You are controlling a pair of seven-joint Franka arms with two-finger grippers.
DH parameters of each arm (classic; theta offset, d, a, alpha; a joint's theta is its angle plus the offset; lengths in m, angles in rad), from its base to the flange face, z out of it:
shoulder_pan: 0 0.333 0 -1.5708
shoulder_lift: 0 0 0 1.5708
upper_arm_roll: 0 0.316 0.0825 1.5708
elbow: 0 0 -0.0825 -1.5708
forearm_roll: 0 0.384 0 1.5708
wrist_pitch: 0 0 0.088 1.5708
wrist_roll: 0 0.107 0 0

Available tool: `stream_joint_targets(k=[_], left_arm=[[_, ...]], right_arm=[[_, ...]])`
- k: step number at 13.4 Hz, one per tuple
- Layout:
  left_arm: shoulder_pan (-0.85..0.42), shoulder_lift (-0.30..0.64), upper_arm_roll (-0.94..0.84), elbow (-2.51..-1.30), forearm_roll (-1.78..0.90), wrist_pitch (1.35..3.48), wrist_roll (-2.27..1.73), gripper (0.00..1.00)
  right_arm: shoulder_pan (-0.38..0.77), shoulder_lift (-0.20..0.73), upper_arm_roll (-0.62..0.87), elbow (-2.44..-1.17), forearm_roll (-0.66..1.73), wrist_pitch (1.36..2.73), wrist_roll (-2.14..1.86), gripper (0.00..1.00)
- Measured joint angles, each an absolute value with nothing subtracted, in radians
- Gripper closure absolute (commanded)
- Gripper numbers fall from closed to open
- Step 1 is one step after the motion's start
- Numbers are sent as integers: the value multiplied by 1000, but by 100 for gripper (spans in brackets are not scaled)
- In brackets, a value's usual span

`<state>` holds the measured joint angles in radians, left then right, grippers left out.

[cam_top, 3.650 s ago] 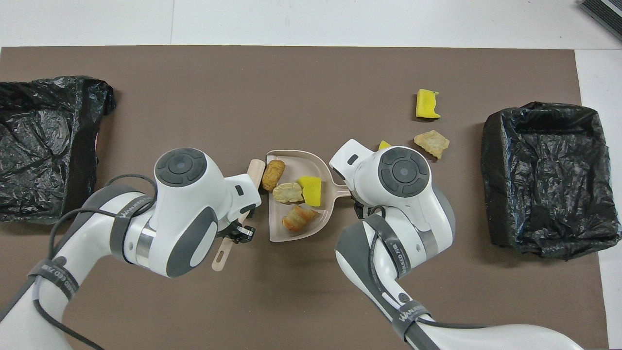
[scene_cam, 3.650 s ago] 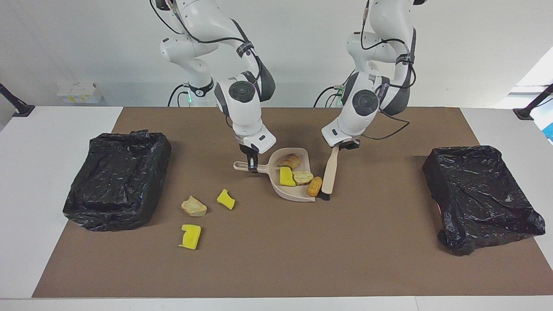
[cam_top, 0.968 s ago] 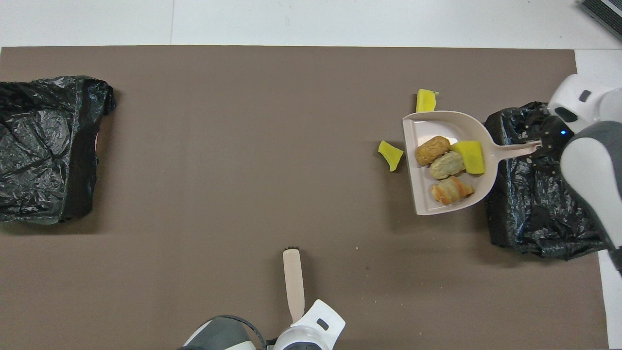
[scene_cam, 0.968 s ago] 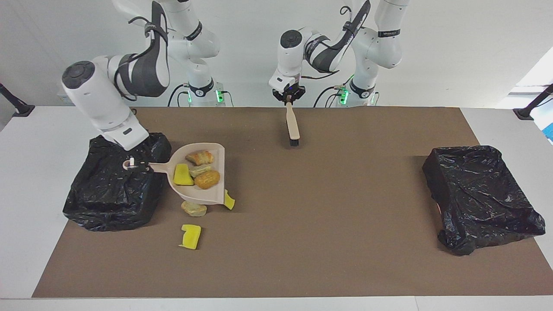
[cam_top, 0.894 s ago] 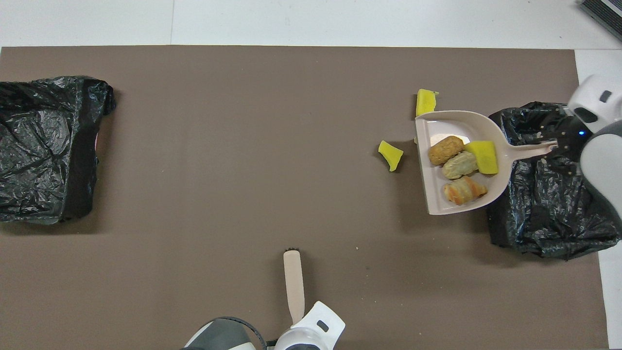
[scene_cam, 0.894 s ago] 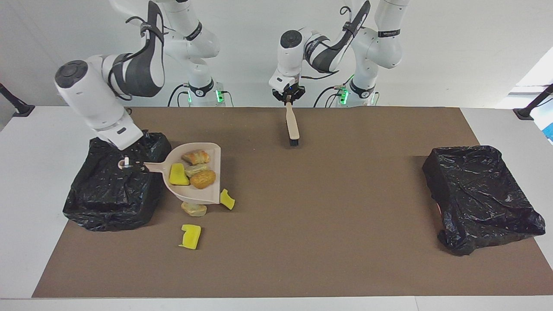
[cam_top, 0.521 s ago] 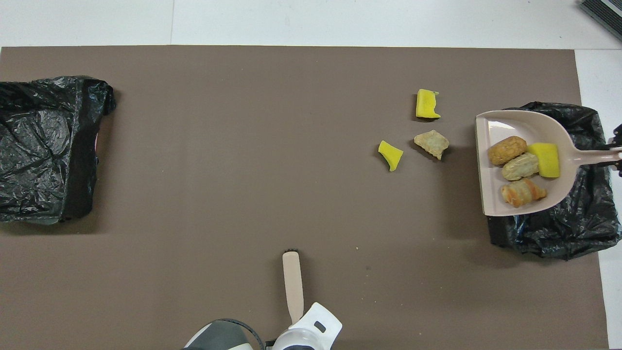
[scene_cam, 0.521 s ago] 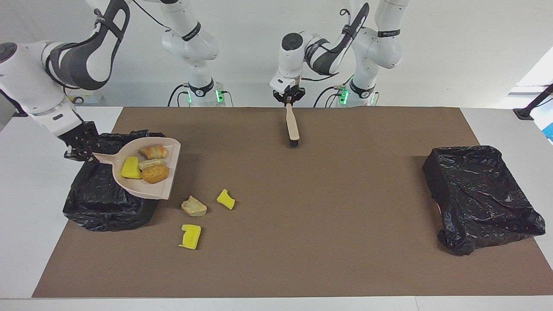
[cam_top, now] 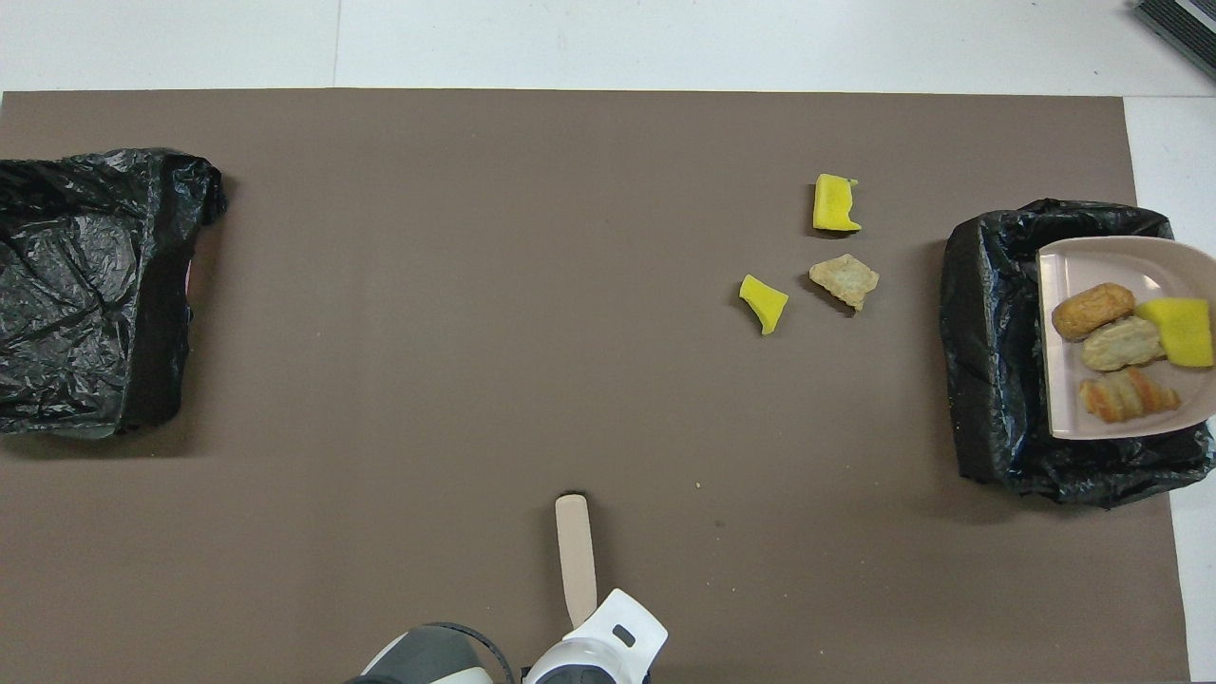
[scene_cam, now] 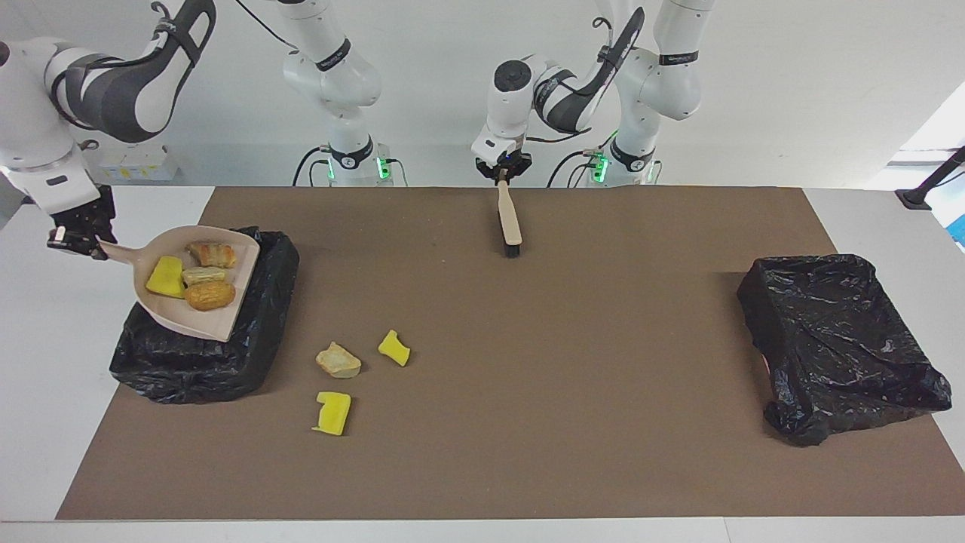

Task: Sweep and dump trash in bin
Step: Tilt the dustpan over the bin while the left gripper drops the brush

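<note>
My right gripper is shut on the handle of the beige dustpan, which hangs over the black-lined bin at the right arm's end of the table. Several pieces of trash lie in the pan: a yellow sponge chunk, a croissant-like lump and an orange lump among them. The overhead view shows the dustpan over the bin. Three scraps lie on the mat beside the bin: a bread lump and two yellow sponge pieces. My left gripper is shut on the brush, bristles down.
A second black-lined bin stands at the left arm's end of the table. A brown mat covers the table between the two bins. The brush hangs over the mat's edge nearest the robots.
The right arm has carried the loaded dustpan up and toward its end of the table, from near the middle of the table to over the bin. The left arm and brush have moved back toward the robots' side of the table.
</note>
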<state>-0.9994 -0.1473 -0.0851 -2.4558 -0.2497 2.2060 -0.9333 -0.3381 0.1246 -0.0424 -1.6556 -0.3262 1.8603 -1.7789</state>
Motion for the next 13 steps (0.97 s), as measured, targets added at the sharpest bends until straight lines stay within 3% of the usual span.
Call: stream_joint_targets(k=[1,2,3,7,13], left_arm=[[-997,-145,-80,-2456,-250,2217,-926,23],[-986,-141,-77,-2456,-250,2237,-919,4],[-968,-134,-74,-2456,-250,2259,-893,0],[-847,-75,-64,-2409,-252,2305,-658,0],[-656,108,-55,-2112,-72,2297,-492,0]], right_arm=[[-319,123,-38,-1658,-407,1845,-1701,100],[-301,120,-36,-1664,-467,1839,-1641,100],[-282,115,-35,-1672,-519,1835,-1593,100],[-228,100,-34,-1686,-656,1811,-1529,100],[-148,36,-31,-1684,-820,1781,-1528,100]])
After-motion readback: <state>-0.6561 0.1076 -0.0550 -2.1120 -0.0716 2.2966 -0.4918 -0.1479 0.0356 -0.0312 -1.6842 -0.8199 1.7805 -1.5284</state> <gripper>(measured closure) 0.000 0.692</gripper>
